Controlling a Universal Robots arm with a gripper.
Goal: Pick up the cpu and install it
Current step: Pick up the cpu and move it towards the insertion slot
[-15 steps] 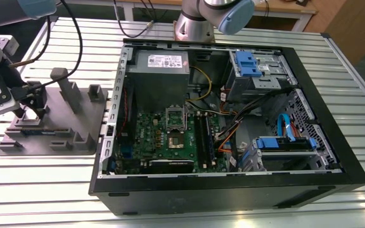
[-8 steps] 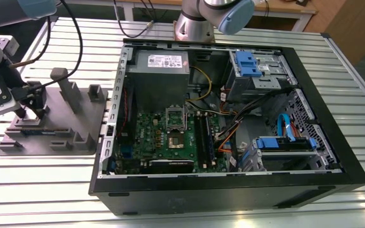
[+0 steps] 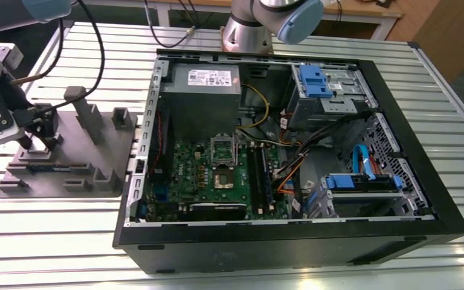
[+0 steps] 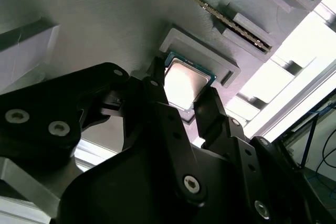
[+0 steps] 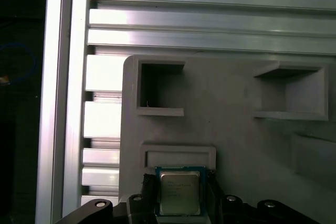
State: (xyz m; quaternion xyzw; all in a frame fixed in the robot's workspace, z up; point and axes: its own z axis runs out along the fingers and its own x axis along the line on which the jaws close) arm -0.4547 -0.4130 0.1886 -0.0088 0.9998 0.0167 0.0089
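Black gripper (image 4: 182,88) clenched on square shiny-topped cpu (image 4: 184,80) w/ teal edge, in matte grey moulded tray (image 5: 236,145).

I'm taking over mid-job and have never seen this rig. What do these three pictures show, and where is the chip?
This is a robot arm ending in a gripper. The exterior view comes from a camera off the arm. It shows a slatted metal table carrying an open computer case with its green motherboard exposed. At that view's left is a grey moulded tray, with the gripper down over it. Both wrist views come from cameras riding on the arm. They show the cpu, a small silver square, lying in a recess of the tray with the gripper right at it. It looks seated, not lifted.
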